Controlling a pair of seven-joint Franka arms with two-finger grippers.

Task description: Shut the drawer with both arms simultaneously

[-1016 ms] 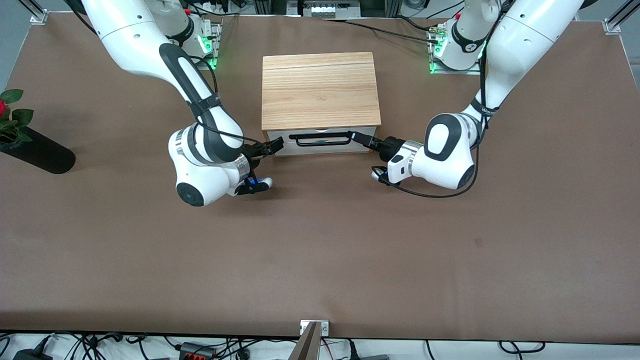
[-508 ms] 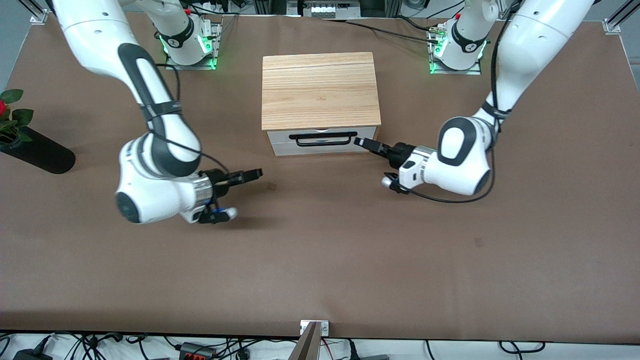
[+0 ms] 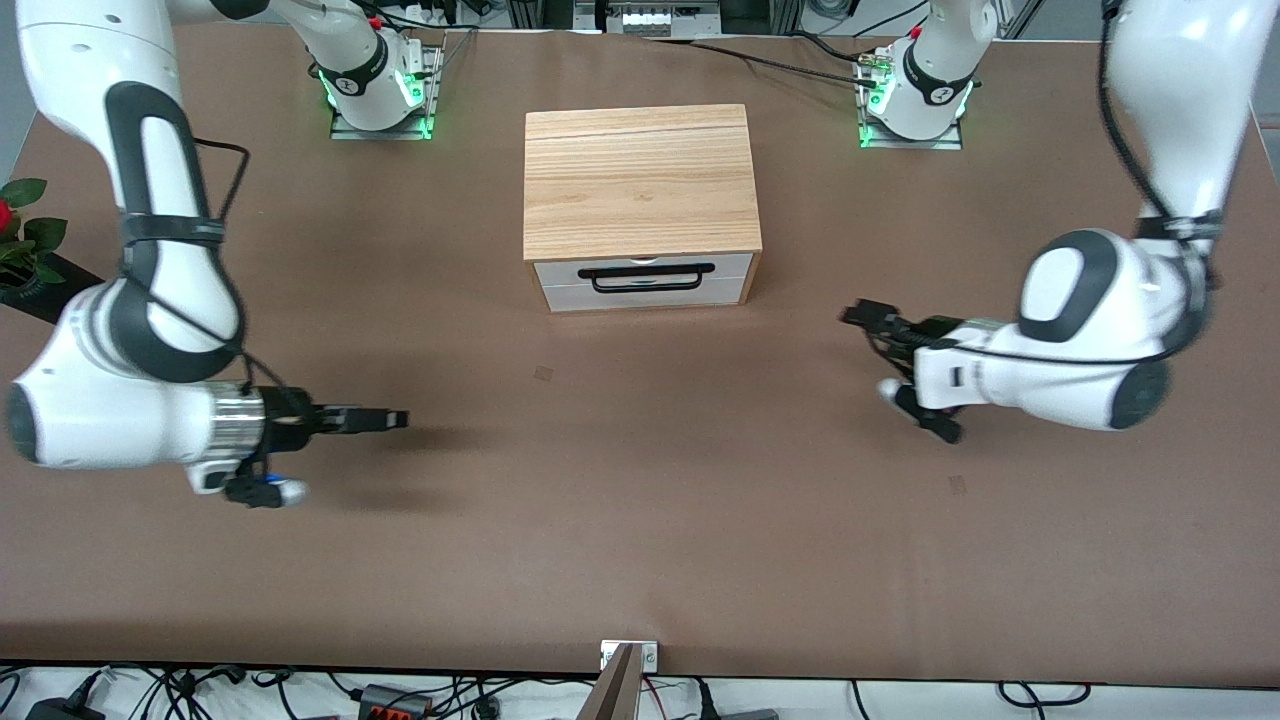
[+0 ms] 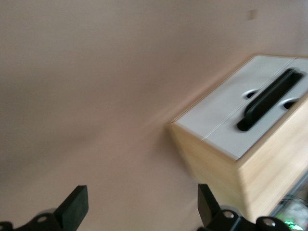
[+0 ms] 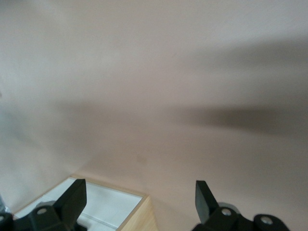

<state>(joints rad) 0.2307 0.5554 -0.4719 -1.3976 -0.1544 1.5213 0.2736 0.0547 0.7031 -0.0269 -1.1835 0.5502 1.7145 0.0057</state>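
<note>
The drawer (image 3: pixel 645 283) sits pushed into its casing, its white front flush and its black bar handle (image 3: pixel 645 278) across it; no wooden inside shows. My left gripper (image 3: pixel 860 315) is open and empty over the table, well off the drawer toward the left arm's end. My right gripper (image 3: pixel 390 418) is open and empty over the table toward the right arm's end. The left wrist view shows the white front (image 4: pixel 231 120) and handle (image 4: pixel 269 98) past my open left gripper (image 4: pixel 139 209). The right wrist view shows a corner of the front (image 5: pixel 106 207) past my open right gripper (image 5: pixel 138 197).
The light-wood box casing (image 3: pixel 640 180) stands mid-table near the arm bases. A black vase with a rose (image 3: pixel 25 265) lies at the table edge at the right arm's end. A metal bracket (image 3: pixel 628 660) sits at the table's edge nearest the front camera.
Both grippers were at the ends of the drawer front a second ago. Both have swung away from it, each toward its own end of the table. The drawer has not visibly moved.
</note>
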